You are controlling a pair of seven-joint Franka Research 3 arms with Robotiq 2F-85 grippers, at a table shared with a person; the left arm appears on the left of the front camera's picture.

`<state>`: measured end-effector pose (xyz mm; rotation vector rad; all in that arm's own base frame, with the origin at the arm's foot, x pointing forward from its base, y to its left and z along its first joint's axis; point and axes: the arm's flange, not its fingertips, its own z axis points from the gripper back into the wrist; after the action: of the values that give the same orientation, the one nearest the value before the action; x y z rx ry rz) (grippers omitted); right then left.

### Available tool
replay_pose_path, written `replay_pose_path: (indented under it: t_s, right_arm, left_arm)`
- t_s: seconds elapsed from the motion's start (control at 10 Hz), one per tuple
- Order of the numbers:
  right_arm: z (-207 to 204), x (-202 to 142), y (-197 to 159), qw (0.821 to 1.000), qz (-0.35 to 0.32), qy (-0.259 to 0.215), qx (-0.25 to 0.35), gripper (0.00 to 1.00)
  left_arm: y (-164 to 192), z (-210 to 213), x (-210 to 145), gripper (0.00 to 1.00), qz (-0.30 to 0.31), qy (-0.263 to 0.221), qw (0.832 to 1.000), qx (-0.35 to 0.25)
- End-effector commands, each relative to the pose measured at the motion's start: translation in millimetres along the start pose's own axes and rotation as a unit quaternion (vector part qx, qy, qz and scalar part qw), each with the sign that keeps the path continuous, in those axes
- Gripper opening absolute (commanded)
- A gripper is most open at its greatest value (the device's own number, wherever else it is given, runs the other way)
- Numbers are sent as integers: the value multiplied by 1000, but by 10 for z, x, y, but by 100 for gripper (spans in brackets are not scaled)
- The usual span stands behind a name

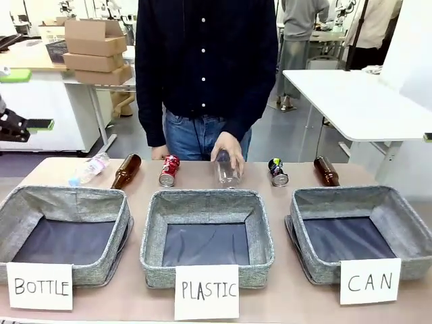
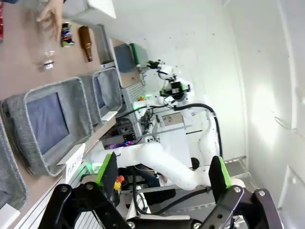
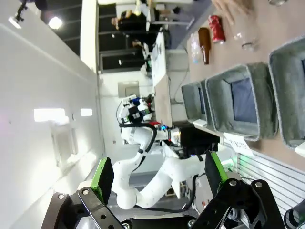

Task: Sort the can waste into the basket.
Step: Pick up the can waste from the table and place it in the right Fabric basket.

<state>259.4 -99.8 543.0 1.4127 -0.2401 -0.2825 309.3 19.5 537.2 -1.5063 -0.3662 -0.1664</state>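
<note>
Left gripper, right gripper: wide agape (empty)

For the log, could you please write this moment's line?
left gripper open | right gripper open | red can, dark can on table | basket empty | hand on clear bottle

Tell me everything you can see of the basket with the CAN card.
The basket is square, of grey woven fabric with soft, slightly slumped walls and a dark flat bottom, nothing in it. It stands upright on the tan table at the robot's right. A white card handwritten CAN stands against its front wall.
</note>
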Motion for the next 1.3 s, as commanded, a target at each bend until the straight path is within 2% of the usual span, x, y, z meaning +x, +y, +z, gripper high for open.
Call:
replay_pose_path:
  t_s: [0.0,0.3,0.4,0.5,0.6,0.7,0.8,0.9,1.0,1.1,1.2]
  right_arm:
    - [48,31,0,1000,13,3,4,100]
    - [48,31,0,1000,13,3,4,100]
    - [48,31,0,1000,13,3,4,100]
    - [48,31,0,1000,13,3,4,100]
    - [48,31,0,1000,13,3,4,100]
    - [48,31,0,1000,13,3,4,100]
    - [48,31,0,1000,13,3,4,100]
    - [48,31,0,1000,13,3,4,100]
    - [48,31,0,1000,13,3,4,100]
    - [48,31,0,1000,13,3,4,100]
    - [48,31,0,1000,13,3,4,100]
  left_arm:
    - [-34,25,8,100,-14,-1,1000,-28]
    - [-62,51,-25,100,-2,-1,1000,-21]
    - [-159,-135,125,100,-45,7,998,46]
    - [-144,-312,377,100,-44,23,991,126]
    - [-50,-482,618,100,-43,7,980,196]
    - [91,-624,784,100,-31,48,971,231]
    - [275,-766,943,100,-20,44,957,288]
    - [401,-947,1033,100,-21,57,954,295]
    - [498,-1111,1135,100,-32,40,944,325]
    - [533,-1218,1275,100,6,-1,950,311]
    - [505,-1032,1019,100,-47,43,950,306]
